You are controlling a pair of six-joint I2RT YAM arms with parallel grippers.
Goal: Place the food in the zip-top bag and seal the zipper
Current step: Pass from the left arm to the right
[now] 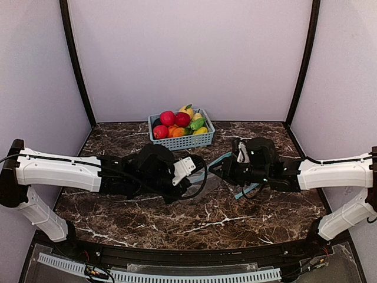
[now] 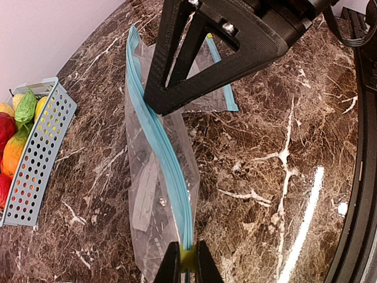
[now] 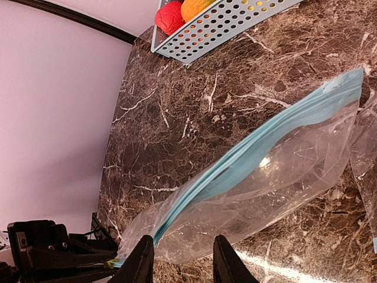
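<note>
The left gripper (image 2: 187,263) pinches one end of the zipper (image 2: 154,132), holding the zip-top bag (image 2: 147,197) on edge mid-table. The right gripper (image 3: 179,262) sits close by it, jaws apart. The food (image 1: 175,121) sits in the far-edge basket (image 1: 188,141).

Crinkly clear plastic zip-top bag (image 2: 159,194); glossy dark marble-look table (image 2: 265,147); perforated matt plastic basket (image 2: 35,159)
</note>
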